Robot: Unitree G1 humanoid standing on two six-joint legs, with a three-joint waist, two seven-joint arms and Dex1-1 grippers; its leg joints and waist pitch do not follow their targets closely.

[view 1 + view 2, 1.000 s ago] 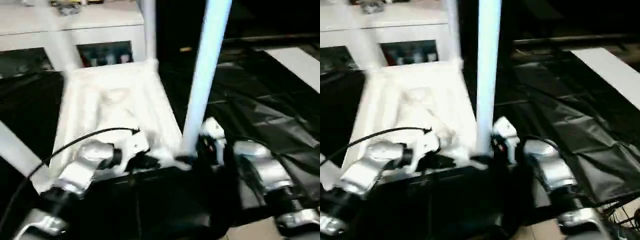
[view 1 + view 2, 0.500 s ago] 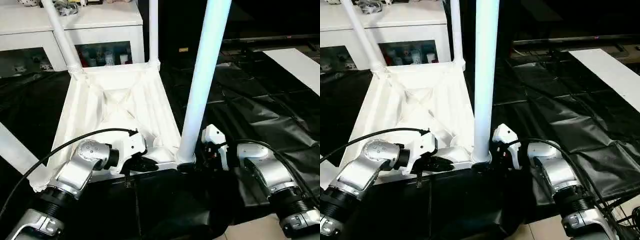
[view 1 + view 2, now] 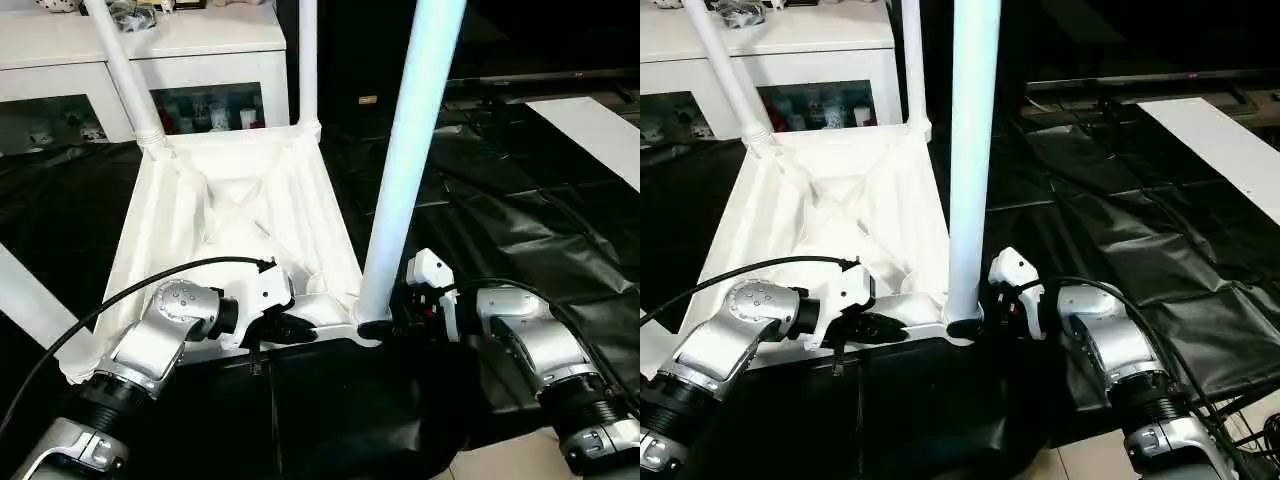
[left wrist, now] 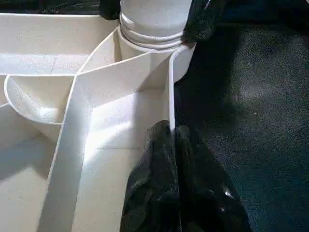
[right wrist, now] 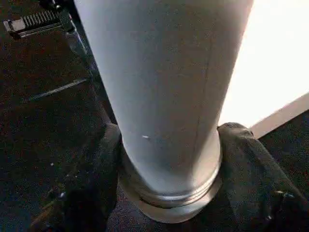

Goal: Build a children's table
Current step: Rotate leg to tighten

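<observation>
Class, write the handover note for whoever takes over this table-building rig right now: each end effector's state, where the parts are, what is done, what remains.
Left end effector: shut, pinching the near rim of the upside-down tabletop beside the near right corner.
Right end effector: its fingers flank the base of the near right leg; a firm grip cannot be confirmed.
Done: that leg stands in its corner socket; the two far legs also stand upright; a fourth leg rises at the near left.
Left: check that every leg is fully seated, then turn the table upright.

Sharp, evenly lit; glare on the tabletop (image 3: 235,215), dark worktable sheeting (image 3: 520,220).
</observation>
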